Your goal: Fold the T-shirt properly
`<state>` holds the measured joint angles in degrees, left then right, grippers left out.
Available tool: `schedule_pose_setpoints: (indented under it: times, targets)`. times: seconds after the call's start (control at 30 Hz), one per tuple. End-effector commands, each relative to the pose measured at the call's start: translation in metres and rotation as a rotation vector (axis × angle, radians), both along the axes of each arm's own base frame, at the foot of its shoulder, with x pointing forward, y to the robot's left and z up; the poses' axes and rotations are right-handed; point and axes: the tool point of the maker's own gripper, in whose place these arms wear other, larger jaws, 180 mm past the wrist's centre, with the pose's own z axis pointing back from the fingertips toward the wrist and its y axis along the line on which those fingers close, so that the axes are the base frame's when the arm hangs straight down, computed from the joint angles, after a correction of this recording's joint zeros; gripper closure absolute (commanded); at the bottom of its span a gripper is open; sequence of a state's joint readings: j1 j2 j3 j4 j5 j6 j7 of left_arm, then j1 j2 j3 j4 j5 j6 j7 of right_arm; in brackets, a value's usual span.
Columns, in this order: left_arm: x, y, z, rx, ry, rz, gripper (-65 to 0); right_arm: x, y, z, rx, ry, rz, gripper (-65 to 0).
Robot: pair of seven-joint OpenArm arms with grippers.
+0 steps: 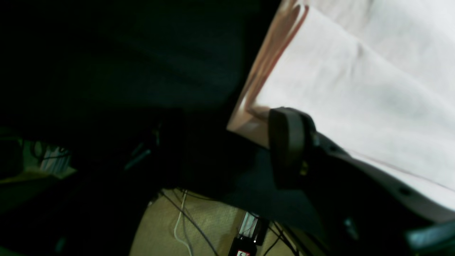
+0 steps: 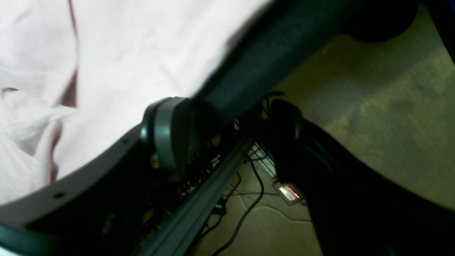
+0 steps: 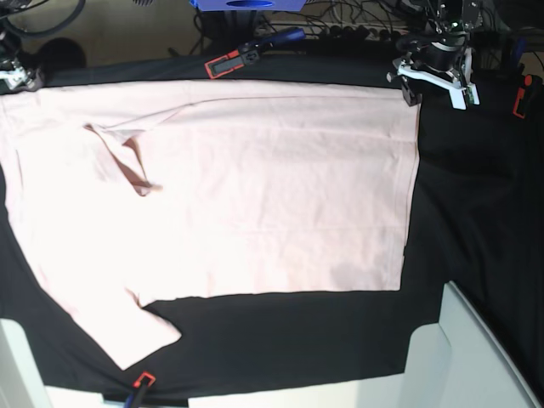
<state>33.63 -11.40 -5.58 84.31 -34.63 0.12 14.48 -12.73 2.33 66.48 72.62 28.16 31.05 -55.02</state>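
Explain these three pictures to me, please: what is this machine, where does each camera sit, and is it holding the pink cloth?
It is a robot with two arms. One picture looks down on the whole table; the other two come from cameras on the wrists. A pale pink T-shirt lies spread on a black table cloth, one sleeve near the front edge. The left gripper hangs at a far corner of the shirt, jaws open, one dark finger beside the hem, pinching nothing. The right gripper is at the other far corner, barely seen from above; its wrist camera shows its jaws apart over the table edge, holding nothing. Clamps pin the cloth.
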Motion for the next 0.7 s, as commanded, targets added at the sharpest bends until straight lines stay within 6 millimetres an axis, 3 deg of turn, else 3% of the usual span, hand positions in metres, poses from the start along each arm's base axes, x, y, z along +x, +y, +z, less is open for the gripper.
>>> schedule_pose_setpoints:
  times: [0.0, 0.13, 0.23, 0.4, 0.47, 0.57, 0.67]
  targets:
    - [-0.006, 0.018, 0.009, 0.038, -0.019, 0.029, -37.5, 0.002, -0.012, 0.01, -0.037, -0.023, 0.004, -34.4]
    - [-0.021, 0.048, 0.018, 0.074, -0.032, 0.144, -37.5, 0.01, -0.024, 0.03, -0.112, -0.052, 0.015, -34.4]
    - [-0.02, 0.066, 0.033, 0.106, -0.064, 0.19, -37.5, 0.021, -0.034, 0.053, -0.191, -0.077, 0.041, -34.4]
    - [0.015, 0.065, 0.077, 0.144, -0.195, 0.146, -37.3, 0.046, -0.052, 0.096, -0.322, -0.142, 0.079, -34.4]
    - [0.031, 0.058, 0.097, 0.151, -0.256, 0.119, -37.3, 0.065, -0.058, 0.108, -0.358, -0.158, 0.137, -34.4]
    - [0.055, 0.054, 0.117, 0.153, -0.334, 0.105, -37.3, 0.096, -0.051, 0.116, -0.383, -0.167, 0.257, -34.4]
    - [0.078, 0.054, 0.12, 0.14, -0.368, 0.108, -37.3, 0.138, -0.046, 0.122, -0.384, -0.177, 0.318, -34.4]
